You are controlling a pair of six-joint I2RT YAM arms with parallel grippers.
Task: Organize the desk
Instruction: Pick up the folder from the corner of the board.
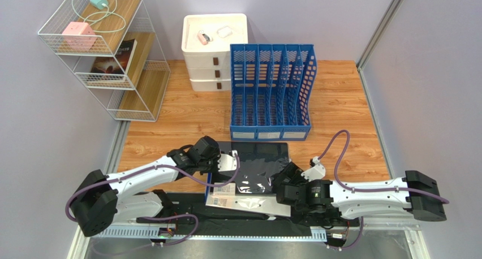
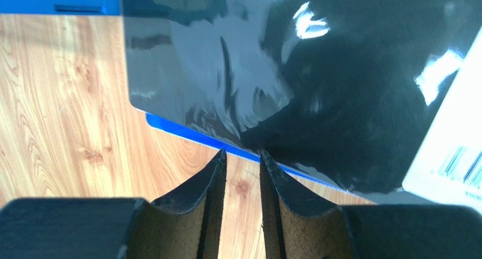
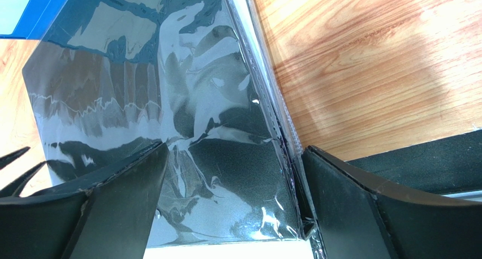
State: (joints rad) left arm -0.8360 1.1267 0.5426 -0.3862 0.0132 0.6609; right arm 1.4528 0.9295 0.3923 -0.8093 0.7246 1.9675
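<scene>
- The desk [image 1: 351, 100] fills the middle of the overhead view, under both arms; tidying looks barely begun.
- A black plastic-wrapped folder [image 1: 257, 168] lies flat near the front edge, not yet standing in the blue file rack [image 1: 270, 89] just behind it.
- The right gripper [image 3: 235, 149] has its fingers spread wide astride the folder's right edge, gripping nothing.
- The left gripper [image 2: 241, 152] has its fingers nearly together at the folder's left edge; I cannot tell whether they pinch it.
- Something blue under the folder is mostly hidden.

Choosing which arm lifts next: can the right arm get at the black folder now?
Probably yes. The right gripper is open wide, the black folder has one edge seemingly already between its jaws, and nothing else sits in the way.
</scene>
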